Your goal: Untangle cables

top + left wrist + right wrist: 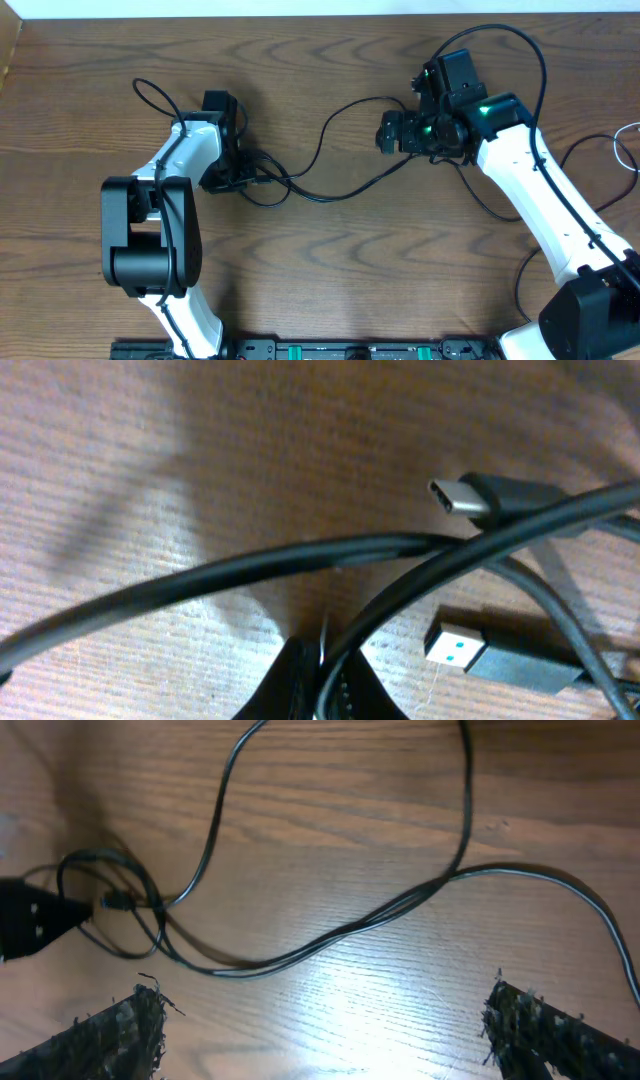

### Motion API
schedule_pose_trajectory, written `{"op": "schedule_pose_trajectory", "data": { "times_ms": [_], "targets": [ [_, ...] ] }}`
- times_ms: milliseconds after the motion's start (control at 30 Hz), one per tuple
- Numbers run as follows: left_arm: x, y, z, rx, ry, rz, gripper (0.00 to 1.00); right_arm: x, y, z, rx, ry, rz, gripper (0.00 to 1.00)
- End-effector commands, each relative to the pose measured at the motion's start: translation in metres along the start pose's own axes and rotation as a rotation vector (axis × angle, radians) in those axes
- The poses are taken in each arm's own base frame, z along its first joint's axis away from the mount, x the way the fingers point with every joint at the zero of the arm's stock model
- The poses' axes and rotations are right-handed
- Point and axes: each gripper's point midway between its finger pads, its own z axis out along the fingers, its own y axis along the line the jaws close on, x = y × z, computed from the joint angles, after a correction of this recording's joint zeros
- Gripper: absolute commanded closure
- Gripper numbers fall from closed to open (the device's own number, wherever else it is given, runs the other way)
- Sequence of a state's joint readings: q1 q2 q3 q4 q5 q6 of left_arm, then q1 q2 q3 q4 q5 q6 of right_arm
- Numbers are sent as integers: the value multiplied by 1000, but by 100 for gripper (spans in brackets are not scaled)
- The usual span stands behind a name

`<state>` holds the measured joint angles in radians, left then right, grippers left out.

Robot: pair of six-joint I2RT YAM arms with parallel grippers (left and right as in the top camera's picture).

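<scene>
The left gripper (322, 678) is clamped shut on the black cable (330, 190) at its knot, 9 o'clock on the bench (400, 270). The right gripper (325, 1020) hovers wide open at 2 o'clock. Loops lie crossed, so the untangling looks barely begun.

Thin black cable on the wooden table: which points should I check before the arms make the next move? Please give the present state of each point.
1. Left gripper grips the thin black cable: ok, its jaws are shut on one strand.
2. Right gripper open and empty: ok.
3. A strand lies between the right fingers: not ok, the cable runs ahead of them.
4. Knot beside the left gripper undone: not ok, several strands cross there.
5. Small silver-tipped plug and flat black plug free of the loops: cannot tell.
</scene>
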<state>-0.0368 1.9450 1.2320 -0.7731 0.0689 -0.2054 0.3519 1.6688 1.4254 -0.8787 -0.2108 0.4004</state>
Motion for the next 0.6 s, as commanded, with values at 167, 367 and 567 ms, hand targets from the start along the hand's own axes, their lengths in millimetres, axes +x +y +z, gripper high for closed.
{"op": "schedule_pose_trajectory", "data": {
  "times_ms": [167, 367, 567],
  "targets": [
    [-6, -20, -70, 125, -137, 140, 93, 21, 57, -10, -346, 52, -440, 1],
    [12, -55, -174, 360, -386, 280, 93, 38, 106, -25, -590, 22, -659, 1],
    [42, -62, -249, 421, -607, 363, 92, 45, 133, -24, -628, -10, -756, 1]
  ]
}}
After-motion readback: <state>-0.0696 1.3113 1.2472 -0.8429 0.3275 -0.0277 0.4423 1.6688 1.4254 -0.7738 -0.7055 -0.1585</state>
